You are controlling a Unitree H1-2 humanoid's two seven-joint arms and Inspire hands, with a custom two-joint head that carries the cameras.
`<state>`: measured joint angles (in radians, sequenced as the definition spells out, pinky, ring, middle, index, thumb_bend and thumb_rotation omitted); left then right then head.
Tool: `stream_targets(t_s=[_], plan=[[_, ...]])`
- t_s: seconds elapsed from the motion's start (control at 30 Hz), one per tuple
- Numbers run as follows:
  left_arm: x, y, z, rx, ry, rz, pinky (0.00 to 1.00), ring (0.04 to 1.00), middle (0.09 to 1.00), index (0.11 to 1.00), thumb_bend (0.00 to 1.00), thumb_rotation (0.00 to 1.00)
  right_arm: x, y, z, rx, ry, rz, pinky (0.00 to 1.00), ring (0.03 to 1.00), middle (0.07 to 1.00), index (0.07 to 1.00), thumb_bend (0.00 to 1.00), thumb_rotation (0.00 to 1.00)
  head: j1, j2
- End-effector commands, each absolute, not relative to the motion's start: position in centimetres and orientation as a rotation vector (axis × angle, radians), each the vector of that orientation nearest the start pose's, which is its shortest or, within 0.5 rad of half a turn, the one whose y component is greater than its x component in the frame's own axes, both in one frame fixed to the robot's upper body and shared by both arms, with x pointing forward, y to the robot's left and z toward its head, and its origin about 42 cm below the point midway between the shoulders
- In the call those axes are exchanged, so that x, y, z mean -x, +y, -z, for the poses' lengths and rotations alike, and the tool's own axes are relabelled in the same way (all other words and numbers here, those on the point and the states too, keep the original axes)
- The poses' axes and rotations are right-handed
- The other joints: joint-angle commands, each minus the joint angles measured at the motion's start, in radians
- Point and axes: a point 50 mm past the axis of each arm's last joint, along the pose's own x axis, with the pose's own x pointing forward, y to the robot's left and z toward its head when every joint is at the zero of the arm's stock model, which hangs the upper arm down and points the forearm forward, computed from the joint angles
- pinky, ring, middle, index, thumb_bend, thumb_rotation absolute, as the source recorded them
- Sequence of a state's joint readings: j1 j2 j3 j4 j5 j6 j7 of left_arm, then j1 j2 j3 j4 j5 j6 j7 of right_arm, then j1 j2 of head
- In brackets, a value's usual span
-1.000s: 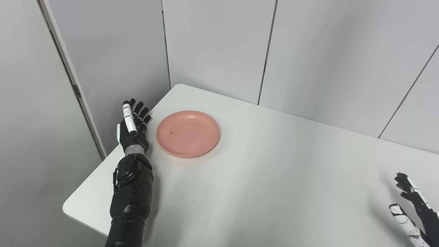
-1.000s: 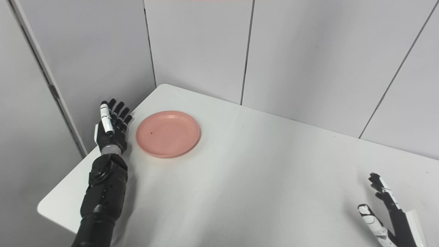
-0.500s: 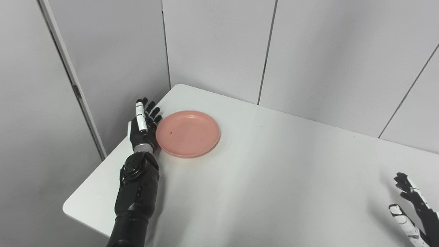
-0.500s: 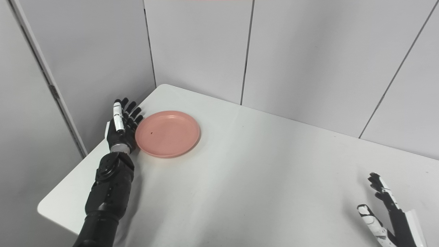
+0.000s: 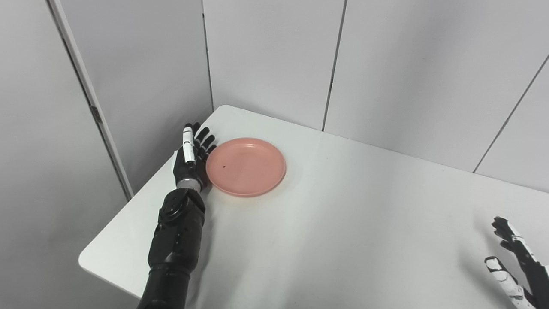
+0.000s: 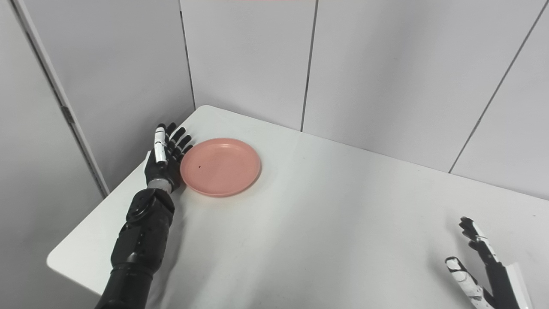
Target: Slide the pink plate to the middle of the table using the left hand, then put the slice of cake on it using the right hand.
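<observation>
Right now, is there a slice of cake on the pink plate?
No, the pink plate is bare, with only a tiny dark speck on it.

Lab booth: bare partition panels [image 5: 274, 56]

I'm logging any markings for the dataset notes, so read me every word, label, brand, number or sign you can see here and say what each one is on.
None: no readable text shows in either view.
The pink plate is plain, with only a small dark speck.
The table and the wall panels are unmarked.
The left hand and right hand carry white patches but no lettering.
</observation>
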<state>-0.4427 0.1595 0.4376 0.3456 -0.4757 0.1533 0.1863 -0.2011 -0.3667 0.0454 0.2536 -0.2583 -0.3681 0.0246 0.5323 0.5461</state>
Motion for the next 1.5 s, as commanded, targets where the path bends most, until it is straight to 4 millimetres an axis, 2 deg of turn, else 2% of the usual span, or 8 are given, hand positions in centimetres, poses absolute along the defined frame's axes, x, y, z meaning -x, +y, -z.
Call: stream_targets(t_s=[0.0, 0.47, 0.9, 1.07, 1.23, 1.47], plan=[[-41.6, 34.5, -16.1, 0.497, -0.004, -0.414, 0.88, 0.882, 0.902, 0.896, 0.36, 1.00, -31.5, -30.8, -8.8, 0.586, -0.181, -0.169, 0.86, 0.885, 0.895, 0.912, 0.42, 1.00, -0.006, 0.001], [-42.4, 30.4, -17.0, 0.460, 0.025, -0.282, 0.87, 0.875, 0.889, 0.883, 0.37, 1.00, -31.6, -30.2, -8.7, 0.573, -0.192, -0.163, 0.82, 0.859, 0.880, 0.894, 0.46, 1.00, -0.066, 0.020], [-42.7, 26.3, -16.3, 0.429, 0.085, -0.150, 0.87, 0.867, 0.878, 0.865, 0.37, 1.00, -31.5, -28.5, -9.0, 0.561, -0.209, -0.169, 0.82, 0.864, 0.882, 0.887, 0.49, 1.00, -0.155, 0.048], [-42.5, 25.0, -16.0, 0.402, 0.107, -0.076, 0.89, 0.883, 0.895, 0.878, 0.39, 0.99, -31.3, -27.8, -9.2, 0.580, -0.215, -0.168, 0.81, 0.858, 0.874, 0.888, 0.46, 1.00, -0.214, 0.056], [-41.9, 23.3, -15.3, 0.369, 0.148, -0.025, 0.86, 0.868, 0.882, 0.866, 0.38, 0.99, -31.0, -26.5, -9.9, 0.588, -0.215, -0.172, 0.81, 0.861, 0.878, 0.889, 0.43, 1.00, -0.263, 0.066], [-41.2, 21.0, -14.9, 0.339, 0.190, 0.065, 0.87, 0.868, 0.873, 0.860, 0.38, 0.98, -30.6, -24.9, -10.6, 0.605, -0.229, -0.169, 0.80, 0.853, 0.872, 0.882, 0.37, 1.00, -0.349, 0.082]])
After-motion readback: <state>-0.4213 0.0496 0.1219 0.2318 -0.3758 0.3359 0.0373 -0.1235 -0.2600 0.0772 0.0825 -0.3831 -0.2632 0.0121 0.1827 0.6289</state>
